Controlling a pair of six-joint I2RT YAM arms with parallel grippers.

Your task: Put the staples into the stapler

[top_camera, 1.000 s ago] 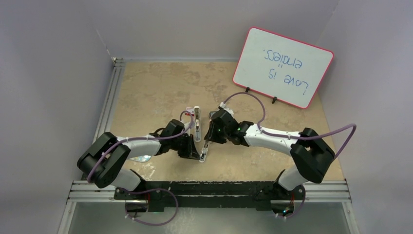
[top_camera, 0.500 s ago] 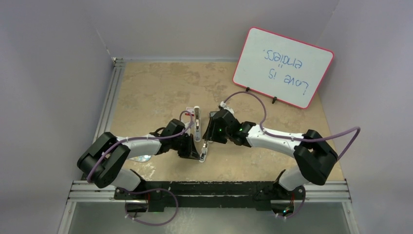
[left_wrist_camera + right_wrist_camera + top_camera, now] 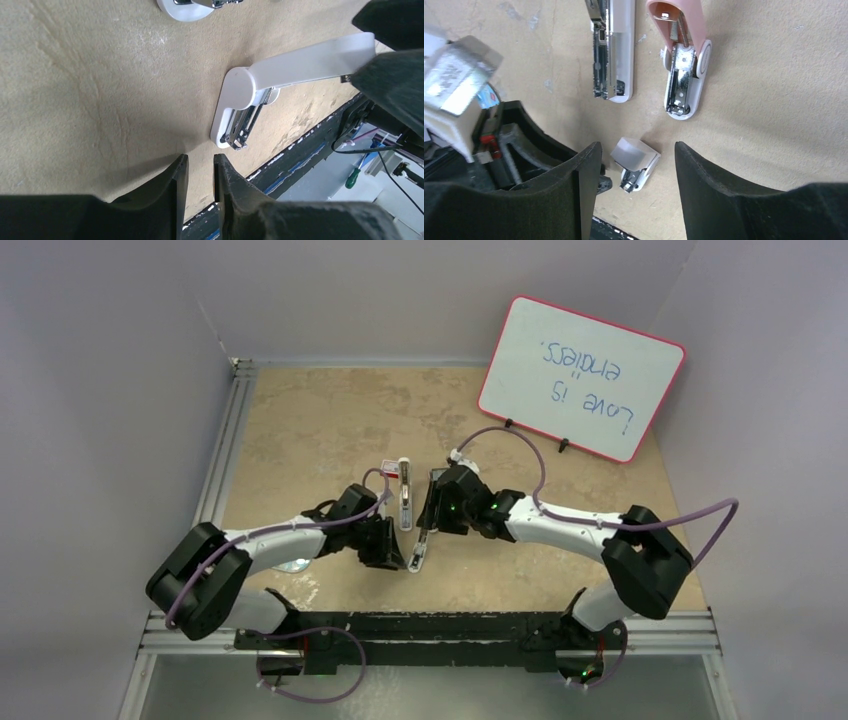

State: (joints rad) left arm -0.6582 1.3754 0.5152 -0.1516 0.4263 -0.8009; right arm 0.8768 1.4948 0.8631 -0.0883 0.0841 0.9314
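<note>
A small red staple box with a white label [image 3: 389,468] lies left of a long white stapler [image 3: 404,497]; no loose staple strips show. A second white stapler [image 3: 418,555] sits nearer, its lid swung open [image 3: 300,62] and its metal magazine [image 3: 242,125] bare. A pink stapler [image 3: 684,55] lies open beside the long white one [image 3: 614,50]. My left gripper [image 3: 200,165] hovers low just left of the open stapler, with a narrow gap between its fingers and nothing in it. My right gripper [image 3: 636,155] is wide open above that stapler [image 3: 636,162], straddling it without touching.
A pink-framed whiteboard [image 3: 582,378] leans at the back right. A round shiny object [image 3: 185,7] lies on the table left of the left gripper. The black rail [image 3: 430,625] runs along the near edge. Grey walls enclose the sides.
My left arm has drawn back a little to the left and toward the near edge, away from the open stapler. My right gripper has shifted only slightly left.
</note>
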